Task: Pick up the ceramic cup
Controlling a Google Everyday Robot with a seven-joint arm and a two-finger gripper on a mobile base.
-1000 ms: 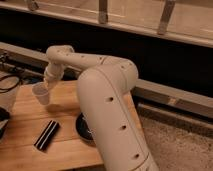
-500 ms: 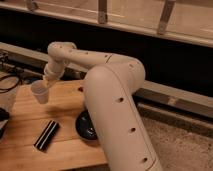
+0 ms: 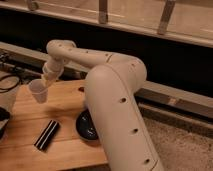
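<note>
The ceramic cup (image 3: 37, 91) is small, white and handleless. It hangs tilted over the far left part of the wooden table (image 3: 65, 107), at the end of my white arm. My gripper (image 3: 46, 80) sits just up and right of the cup and is shut on its rim, holding it off the table top. The wide dark bowl (image 3: 86, 127) lies on the table near the front, half hidden behind my arm's big white link.
A flat black ribbed object (image 3: 46, 134) lies on the table left of the bowl. Black cables (image 3: 9, 82) lie past the table's left end. A dark thing (image 3: 2, 122) shows at the left edge. A speckled floor (image 3: 185, 145) lies to the right.
The cup has shifted slightly left in the gripper and stays lifted. My arm's large link has swung aside and now covers less of the bowl.
</note>
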